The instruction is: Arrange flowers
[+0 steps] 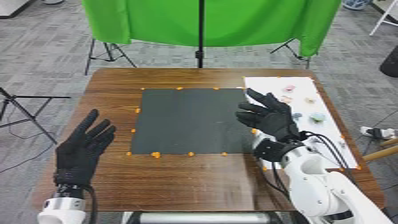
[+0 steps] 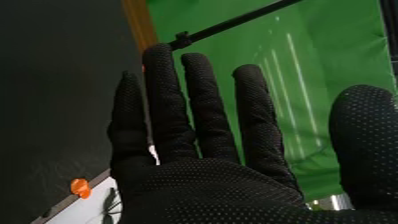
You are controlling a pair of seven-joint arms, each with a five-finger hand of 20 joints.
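The right hand point(image 1: 270, 120) is spread, fingers straight, thumb well apart, and the left hand point(image 1: 80, 152) is straight-fingered.

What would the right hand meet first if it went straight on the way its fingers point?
The right hand would probably meet the thin black pole or green cloth behind it, beyond the brown wooden table; depth is unclear.

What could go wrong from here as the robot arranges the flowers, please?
The cables by the right hand loop over the white sheet and might snag the pale blue flower. The pink flower looks small compared with that hand, so a grasp could miss or crush it.
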